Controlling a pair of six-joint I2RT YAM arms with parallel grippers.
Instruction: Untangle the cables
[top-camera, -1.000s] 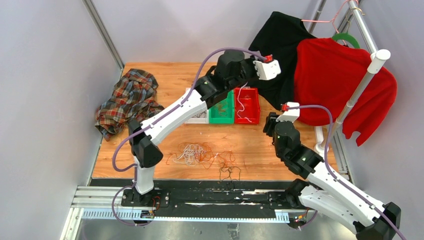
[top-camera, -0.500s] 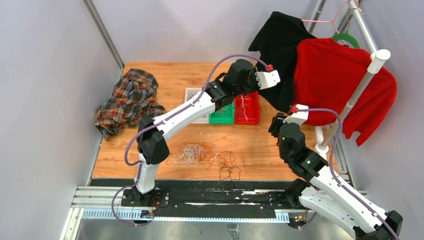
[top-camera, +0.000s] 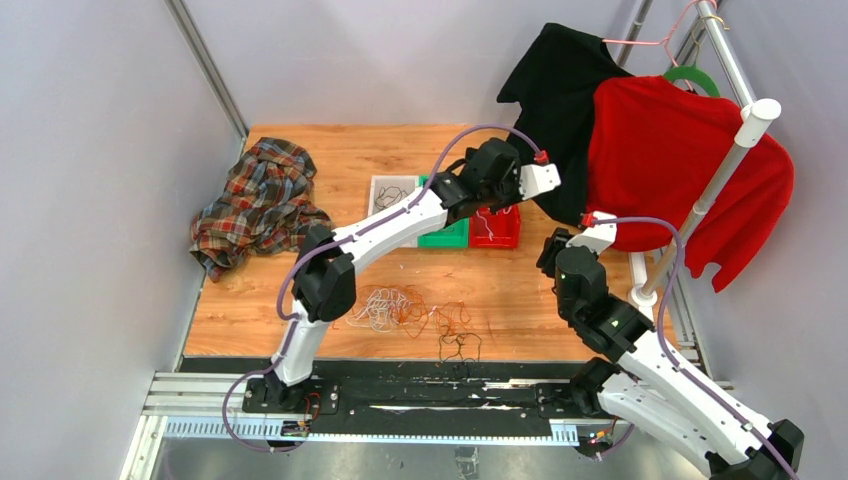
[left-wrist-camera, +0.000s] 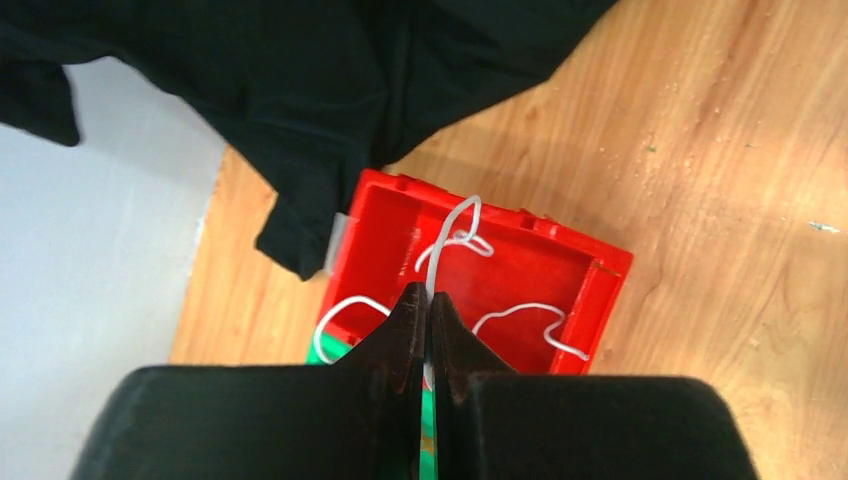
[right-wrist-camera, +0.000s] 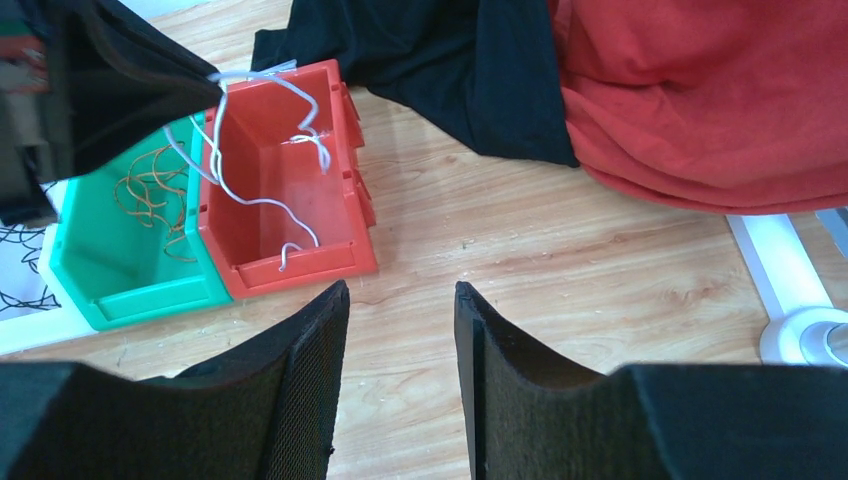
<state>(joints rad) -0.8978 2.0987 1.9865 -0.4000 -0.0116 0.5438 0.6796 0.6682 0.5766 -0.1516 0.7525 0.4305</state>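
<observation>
Left pincer (left-wrist-camera: 428, 298), clamped on a thin limp white cable (left-wrist-camera: 448, 236), dangles it into a red plastic bin (left-wrist-camera: 520, 275); it looks light and floppy, probably best pinched mid-length.

Colour rundown: the surface (top-camera: 330, 140) is warm orange-brown wood grain. There's a red bin (left-wrist-camera: 510, 265), a green bin (right-wrist-camera: 140, 300) and a white bin (top-camera: 378, 183). The white cable (left-wrist-camera: 455, 232) pops against the red, and there's a thin orange cable (right-wrist-camera: 150, 190) in the green one. Out front the loose wires are a pale whitish tangle (top-camera: 385, 305), an orange tangle (top-camera: 452, 316) and a black tangle (top-camera: 460, 347). The plaid shirt (top-camera: 255, 200) is red, dark green-blue and cream checks. One black garment (top-camera: 560, 90), one plain bright red garment (top-camera: 680, 160), and a green hanger (top-camera: 690, 75). The left arm (top-camera: 380, 228) and right arm (top-camera: 680, 395) are white with black joints and lilac hoses. The left end effector (left-wrist-camera: 425, 290) and right end effector (right-wrist-camera: 400, 290) are matte black.
</observation>
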